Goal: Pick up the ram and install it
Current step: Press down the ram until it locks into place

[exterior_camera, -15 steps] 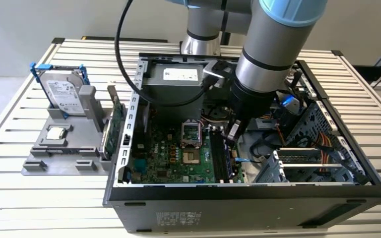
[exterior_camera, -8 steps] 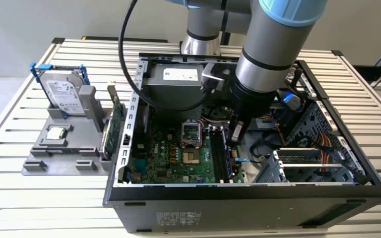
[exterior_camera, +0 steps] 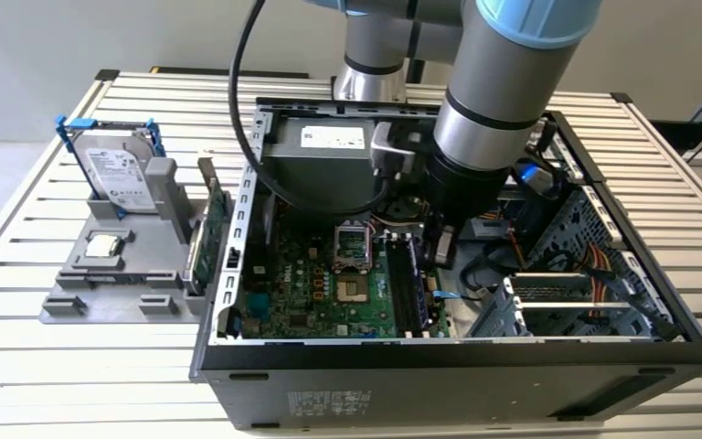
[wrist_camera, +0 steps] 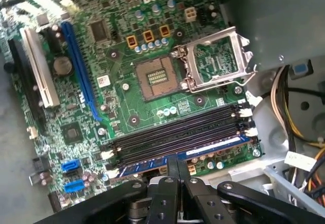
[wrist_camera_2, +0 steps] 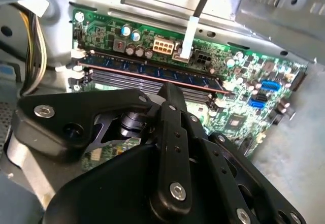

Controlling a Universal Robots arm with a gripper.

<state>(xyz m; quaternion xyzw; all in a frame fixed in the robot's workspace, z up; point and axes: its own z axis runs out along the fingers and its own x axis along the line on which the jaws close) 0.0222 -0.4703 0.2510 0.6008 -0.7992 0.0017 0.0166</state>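
On a slatted metal worktop (exterior_camera: 47,366) stands an open computer case (exterior_camera: 449,384). The ram (wrist_camera_2: 152,72) sits along the outermost of the memory slots (wrist_camera: 177,132) on the green motherboard (exterior_camera: 326,293), with the gripper (wrist_camera: 176,170) directly above its blue edge. Its jaws are pressed together over the stick. A hard drive (exterior_camera: 120,169) stands in a grey holder (exterior_camera: 107,293) beside the case.

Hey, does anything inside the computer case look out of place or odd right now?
One thing: the CPU socket on the motherboard sits empty, its metal cover swung open beside it. The ram stands in the outermost slot, by the gripper, and looks level. No visible damage.
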